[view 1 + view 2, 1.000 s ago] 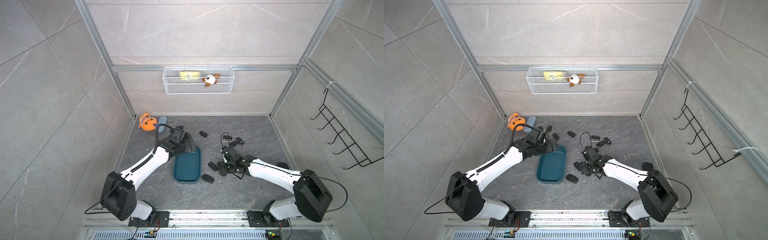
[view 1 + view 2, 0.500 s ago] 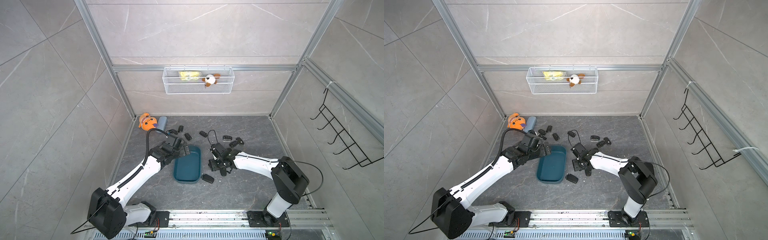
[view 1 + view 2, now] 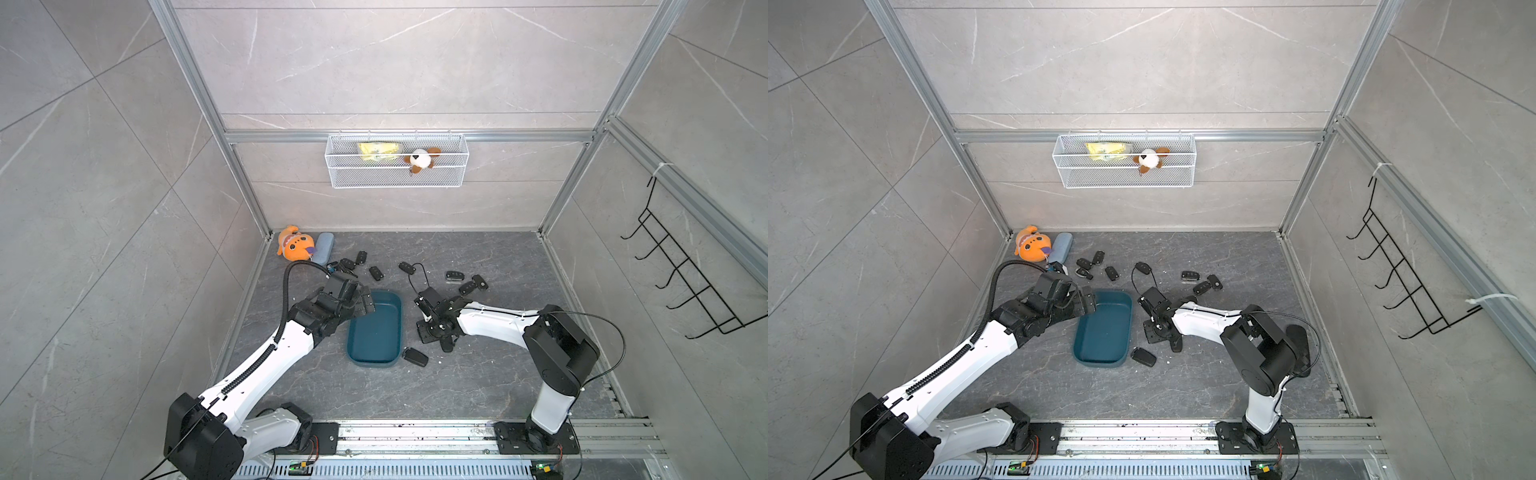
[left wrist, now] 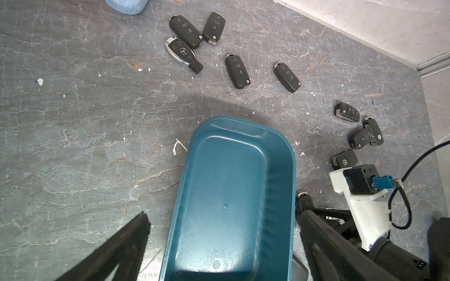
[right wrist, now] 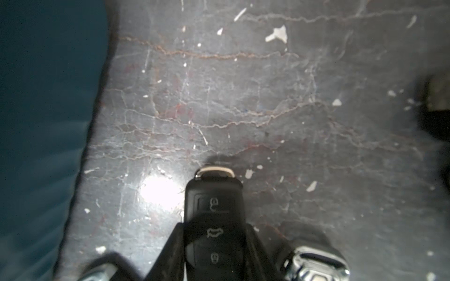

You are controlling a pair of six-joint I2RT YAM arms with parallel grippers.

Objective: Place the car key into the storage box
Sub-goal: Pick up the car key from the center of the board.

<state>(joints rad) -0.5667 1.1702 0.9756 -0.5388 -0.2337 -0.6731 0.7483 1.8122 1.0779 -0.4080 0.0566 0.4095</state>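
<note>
While the right gripper [image 5: 214, 227] was clamped on the car key [image 5: 214, 202] just right of the storage box [image 3: 376, 336], which sat at lower centre of a top view with the spread left gripper [image 4: 224, 215] over its upper end, lifting clear should have preceded any leftward swing over its rim.

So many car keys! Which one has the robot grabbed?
The black three-button key pinched in the right gripper, beside the teal storage box. Every other key lies loose on the floor, with no gripper on it.
</note>
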